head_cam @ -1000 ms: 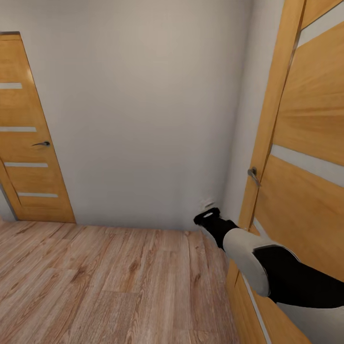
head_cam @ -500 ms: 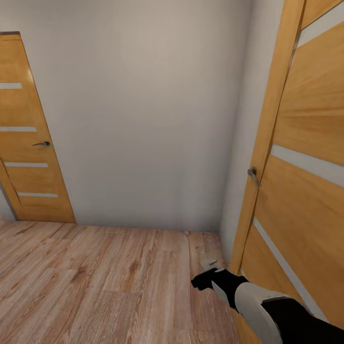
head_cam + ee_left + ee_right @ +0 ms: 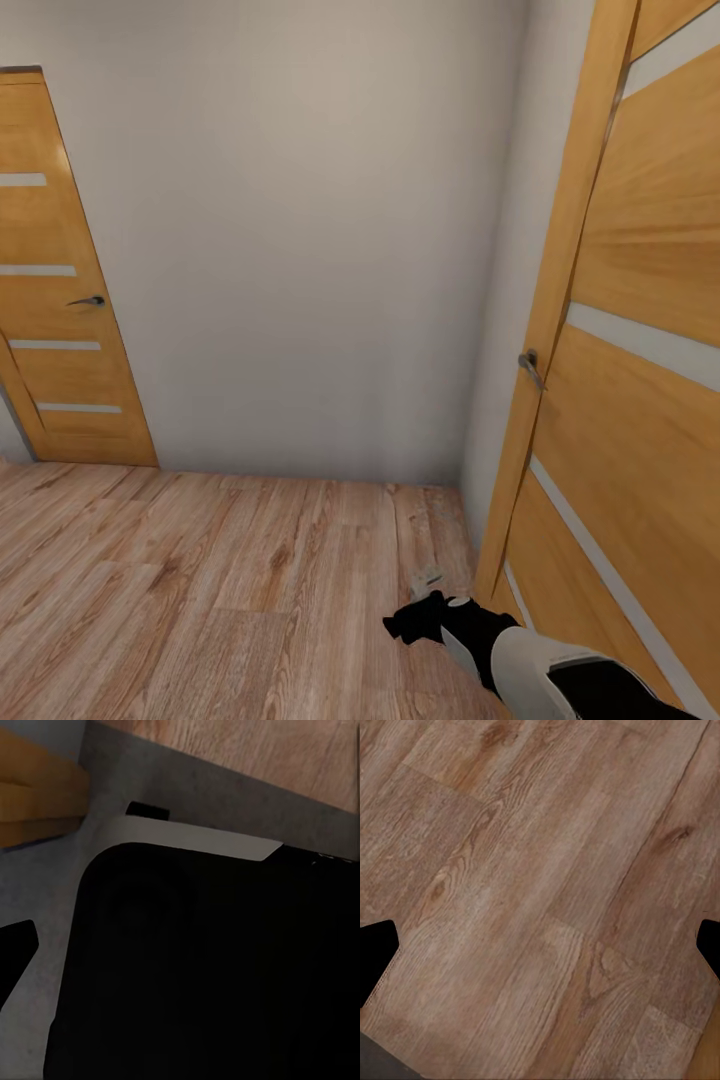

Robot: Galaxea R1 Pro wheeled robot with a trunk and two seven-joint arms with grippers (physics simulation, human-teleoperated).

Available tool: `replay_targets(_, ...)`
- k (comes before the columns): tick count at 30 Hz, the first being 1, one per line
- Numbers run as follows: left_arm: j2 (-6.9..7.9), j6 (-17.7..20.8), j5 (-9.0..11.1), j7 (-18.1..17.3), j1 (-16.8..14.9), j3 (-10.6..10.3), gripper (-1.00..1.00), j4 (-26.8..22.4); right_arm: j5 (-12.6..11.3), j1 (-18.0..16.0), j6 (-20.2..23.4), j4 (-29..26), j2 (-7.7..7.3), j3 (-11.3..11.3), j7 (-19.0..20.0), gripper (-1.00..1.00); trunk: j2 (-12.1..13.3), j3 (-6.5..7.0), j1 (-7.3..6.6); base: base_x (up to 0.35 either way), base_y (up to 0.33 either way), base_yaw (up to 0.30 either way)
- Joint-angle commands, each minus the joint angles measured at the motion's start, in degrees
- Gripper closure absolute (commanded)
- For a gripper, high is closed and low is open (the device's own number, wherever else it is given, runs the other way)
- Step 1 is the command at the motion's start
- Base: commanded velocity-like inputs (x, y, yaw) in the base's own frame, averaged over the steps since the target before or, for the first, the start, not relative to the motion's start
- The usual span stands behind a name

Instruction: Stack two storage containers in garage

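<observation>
The storage containers are out of view. I face a corner of a room with a light wood plank floor (image 3: 200, 580). My right gripper (image 3: 412, 622) hangs low over the planks, beside the foot of the right-hand door. In the right wrist view that gripper (image 3: 540, 949) is open, its dark fingertips (image 3: 376, 952) far apart with nothing but floor between them. My left gripper (image 3: 180, 960) is held close against the robot's black and white body (image 3: 210, 967); one dark fingertip (image 3: 15, 960) stands wide at the picture's edge, so it reads as open and empty.
A wood door with a handle (image 3: 530, 366) stands close on the right (image 3: 640, 400). A second, shut wood door (image 3: 60, 300) is at the far left. A plain light wall (image 3: 300, 250) closes the way ahead.
My right arm has dropped from just below the right door's handle down to near the floor, drifting slightly left. The camera and doors have not moved.
</observation>
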Motion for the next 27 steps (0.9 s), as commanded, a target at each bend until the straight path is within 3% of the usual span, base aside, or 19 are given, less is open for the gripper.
replay_targets(1,-0.01,-0.14,0.33,0.03,-0.01,-0.08,-1.00,-0.16,0.05,-0.40,0.11,0.04,0.34,0.43,0.13,-1.00,-0.03,-0.06,0.00,0.000,0.000,0.000)
replay_targets(7,-0.01,-0.13,0.33,0.04,-0.01,-0.09,-1.00,-0.23,-0.27,-0.83,0.71,0.13,0.35,0.42,0.20,-1.00,-0.03,-0.06,0.00,0.000,0.000,0.000)
replay_targets(18,-0.01,-0.13,0.33,0.04,-0.01,-0.09,-1.00,-0.21,-0.22,2.75,0.13,0.08,-2.94,0.42,-0.10,-1.00,-0.03,-0.06,0.00,0.000,0.000,0.000)
replay_targets(19,-0.01,-0.13,0.33,0.04,-0.01,-0.09,-1.00,-0.20,-0.22,11.29,0.07,0.08,-4.36,0.42,-0.12,-1.00,-0.03,-0.06,0.00,0.000,0.000,0.000)
replay_targets(27,-0.01,-0.13,0.33,0.04,-0.01,-0.09,-1.00,-0.10,-0.22,19.23,-2.00,0.08,-7.93,0.42,-0.19,-1.00,-0.03,-0.06,0.00,0.000,0.000,0.000)
